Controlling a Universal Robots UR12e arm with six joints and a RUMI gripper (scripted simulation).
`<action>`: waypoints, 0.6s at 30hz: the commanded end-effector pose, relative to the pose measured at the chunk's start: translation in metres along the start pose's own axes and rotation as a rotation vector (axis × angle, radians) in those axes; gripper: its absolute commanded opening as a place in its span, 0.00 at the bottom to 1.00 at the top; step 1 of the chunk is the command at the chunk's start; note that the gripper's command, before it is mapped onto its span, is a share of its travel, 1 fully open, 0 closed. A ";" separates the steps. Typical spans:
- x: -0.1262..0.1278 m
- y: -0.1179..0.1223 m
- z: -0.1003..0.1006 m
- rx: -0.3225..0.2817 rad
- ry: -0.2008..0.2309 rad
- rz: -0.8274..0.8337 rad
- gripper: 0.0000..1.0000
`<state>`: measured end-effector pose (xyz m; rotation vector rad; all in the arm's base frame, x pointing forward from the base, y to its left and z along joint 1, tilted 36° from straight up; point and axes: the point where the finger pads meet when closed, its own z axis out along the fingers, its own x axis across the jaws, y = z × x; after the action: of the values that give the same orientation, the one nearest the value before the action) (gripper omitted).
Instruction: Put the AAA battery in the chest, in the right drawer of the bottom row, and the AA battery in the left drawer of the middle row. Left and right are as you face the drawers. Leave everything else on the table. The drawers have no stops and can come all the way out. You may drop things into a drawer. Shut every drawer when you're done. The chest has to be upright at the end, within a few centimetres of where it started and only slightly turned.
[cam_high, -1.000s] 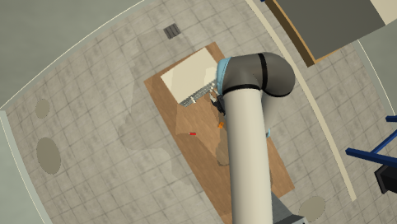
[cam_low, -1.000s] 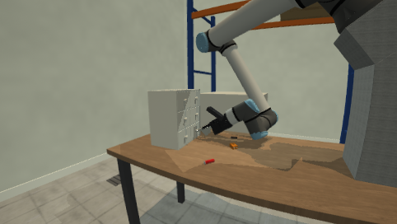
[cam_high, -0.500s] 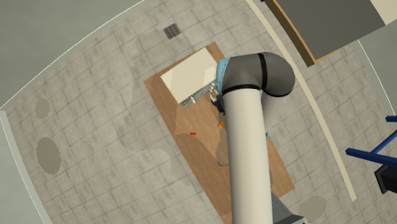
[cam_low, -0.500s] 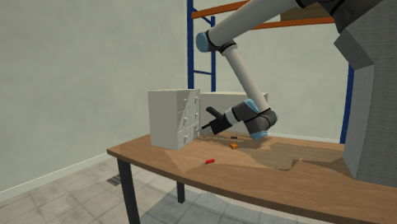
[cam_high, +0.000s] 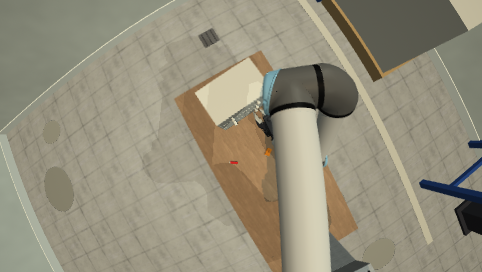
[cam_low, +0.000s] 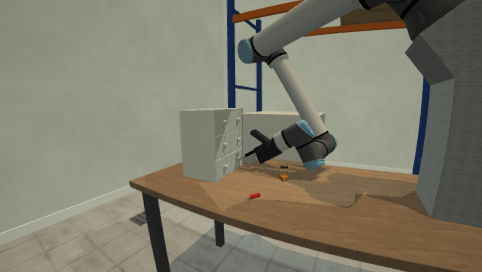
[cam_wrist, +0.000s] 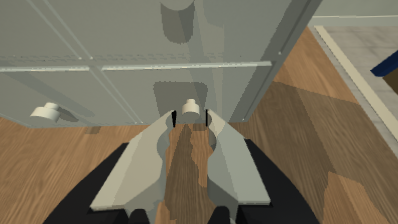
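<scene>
pincer (cam_high: 265, 125) (cam_low: 243, 159) (cam_wrist: 190, 118) parted, bottom-right drawer's knob (cam_wrist: 190, 108) between its fingertips

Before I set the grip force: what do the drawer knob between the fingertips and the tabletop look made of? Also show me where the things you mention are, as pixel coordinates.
Knob (cam_wrist: 190, 109): probably smooth, matte plastic or painted wood; it's plain off-white without metallic glint.

Tabletop (cam_low: 320, 220): wood or wood laminate, satin, judging by its brown streaky grain.
</scene>
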<state>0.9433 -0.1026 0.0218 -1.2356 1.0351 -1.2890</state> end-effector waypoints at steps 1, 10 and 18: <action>0.000 -0.001 0.000 0.001 0.000 0.000 0.20; 0.000 -0.001 0.000 0.001 0.000 0.000 0.20; 0.000 -0.001 0.000 0.001 0.000 0.000 0.07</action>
<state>0.9434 -0.1026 0.0218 -1.2356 1.0351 -1.2891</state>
